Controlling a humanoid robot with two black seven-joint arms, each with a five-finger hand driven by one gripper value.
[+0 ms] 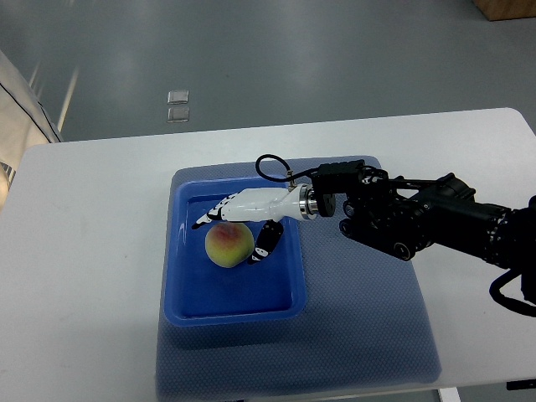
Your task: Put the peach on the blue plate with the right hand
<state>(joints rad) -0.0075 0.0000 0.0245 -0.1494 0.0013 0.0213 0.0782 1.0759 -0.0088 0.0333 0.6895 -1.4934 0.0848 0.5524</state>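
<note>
**Peach inside blue plate, right hand around it**

Peach (229,244): one only, lying on the floor of the blue plate (191,295), in the upper middle part of the plate's well. Nearly round, so no clear long axis; redder blush turned up and toward the far side, yellower skin toward the near left. Stem end not discernible.

Blue plate: one, a shallow rectangular tray with raised rim, long side running away from the robot, set on the left portion of a blue mat (368,335). Mat: one, spread on the white bench (84,251) and reaching the bench's near edge.

Right hand (239,222): one in view, entering from the right on a black arm (435,219), white palm over the far right of the peach. Fingers (213,214) stretched leftward across the top of the fruit, tips dark and slightly apart. Thumb (265,241) curved down along the peach's right side, seemingly touching or just beside it. Fingers loosely cupped around the fruit rather than pressed tight; whether actually gripping or merely resting against it, cannot tell. Black cable (270,164) looped above the wrist.

Left hand: none visible.

Beyond the bench: grey floor, two small pale squares (177,105) on it near the far edge, one brown box corner (507,8) at the top right.
</note>
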